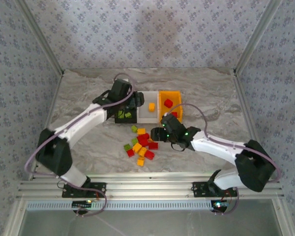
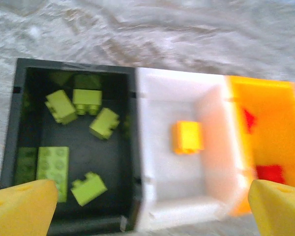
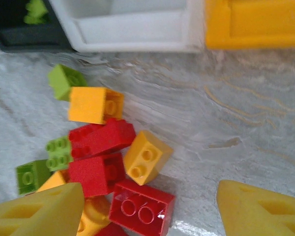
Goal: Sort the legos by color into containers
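Overhead, the left pincer (image 2: pixel 150 204) gapes wide, empty, above the black bin (image 2: pixel 115 160) and white bin (image 2: pixel 187 83). The right pincer (image 3: pixel 152 209), less wide, holds nothing over the loose legos (image 1: pixel 141 142) lying at six o'clock from that white bin.

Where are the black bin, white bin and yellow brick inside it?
black bin (image 2: pixel 115 167), left wrist view, bare floor.
white bin (image 2: pixel 182 88), left wrist view, far wall.
yellow brick (image 2: pixel 188 136), left wrist view, top face.

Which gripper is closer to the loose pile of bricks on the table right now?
Right. The right gripper is open at the right edge of the pile. The left gripper is farther back, open above the black bin.
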Motion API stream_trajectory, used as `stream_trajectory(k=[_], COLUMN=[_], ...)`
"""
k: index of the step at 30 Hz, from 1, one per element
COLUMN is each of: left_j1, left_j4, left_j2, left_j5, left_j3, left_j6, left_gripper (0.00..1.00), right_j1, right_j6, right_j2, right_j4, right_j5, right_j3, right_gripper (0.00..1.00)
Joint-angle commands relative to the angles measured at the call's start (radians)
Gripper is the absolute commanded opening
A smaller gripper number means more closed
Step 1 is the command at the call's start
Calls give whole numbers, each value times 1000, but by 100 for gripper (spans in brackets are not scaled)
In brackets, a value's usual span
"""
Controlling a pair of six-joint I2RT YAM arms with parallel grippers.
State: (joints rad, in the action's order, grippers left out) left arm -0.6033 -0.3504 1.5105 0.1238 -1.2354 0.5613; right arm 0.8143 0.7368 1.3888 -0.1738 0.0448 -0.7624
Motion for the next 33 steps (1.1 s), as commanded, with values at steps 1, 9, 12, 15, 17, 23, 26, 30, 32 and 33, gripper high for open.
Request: stream_trajectory(k=[1,9,12,15,17,23,26,30,32,33], left_j1=[-40,-61,-60,-59,-60,-60,-59,-58,-59,-59], left_j4=[2,-7,-31,-48,-47,-20,-22,-29,-31,-33], left_j2=[-129,-469,-549,-584,-591,-579,-569,-568,-574,-579], left_j5=[-30,7,29,45,48,56,57,54,55,54], left_j3=[123,483,545,573,586,608,603,609,615,620], left_j6=[41,154,170,179,185,190,180,180,180,181], left_gripper=[100,99,99,99,99,99,99,99,99,99], right_j1=[12,10,17,28,38,36,22,-13,-33,-43], right_j6=[99,144,168,193,206,234,225,191,166,149], right_j2=[72,224,256,268,268,273,239,168,115,85], right_j4=[19,48,24,-16,-38,-40,-39,-73,-93,-106], right_j5=[61,39,34,37,49,44,55,58,67,71], right_j3=[-57,-122,-129,-120,-108,-61,-43,-27,-19,-19], right_gripper=[71,64,60,55,51,40,34,26,25,24])
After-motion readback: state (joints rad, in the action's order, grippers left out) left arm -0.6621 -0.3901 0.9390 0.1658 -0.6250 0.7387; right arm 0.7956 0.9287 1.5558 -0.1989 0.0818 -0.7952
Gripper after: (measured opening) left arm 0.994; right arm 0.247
